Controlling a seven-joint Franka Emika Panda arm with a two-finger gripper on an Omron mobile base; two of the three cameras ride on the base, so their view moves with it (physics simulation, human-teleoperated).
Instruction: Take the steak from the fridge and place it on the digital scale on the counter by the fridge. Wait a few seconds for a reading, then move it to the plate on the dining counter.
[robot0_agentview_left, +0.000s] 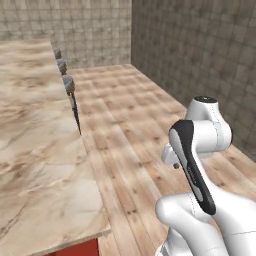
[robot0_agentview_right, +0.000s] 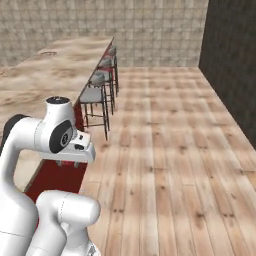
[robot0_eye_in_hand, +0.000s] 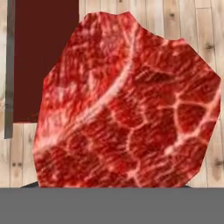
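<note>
The steak (robot0_eye_in_hand: 127, 105), red with pale marbling, sits right in front of the hand camera and hides the fingertips. It hangs above the wooden floor, so my gripper is shut on it. The dining counter (robot0_agentview_left: 35, 150) (robot0_agentview_right: 55, 75), a long marbled stone top, runs along my left. Far along it lies a small round plate (robot0_agentview_right: 48, 53), faint at this distance.
Grey-seated bar stools (robot0_agentview_right: 95, 97) (robot0_agentview_left: 70, 87) line the counter's floor side. A dark red cabinet panel (robot0_eye_in_hand: 43, 57) stands behind the steak in the hand view. Wooden floor (robot0_agentview_right: 170, 150) stretches to the right, bounded by tiled walls (robot0_agentview_left: 200, 50).
</note>
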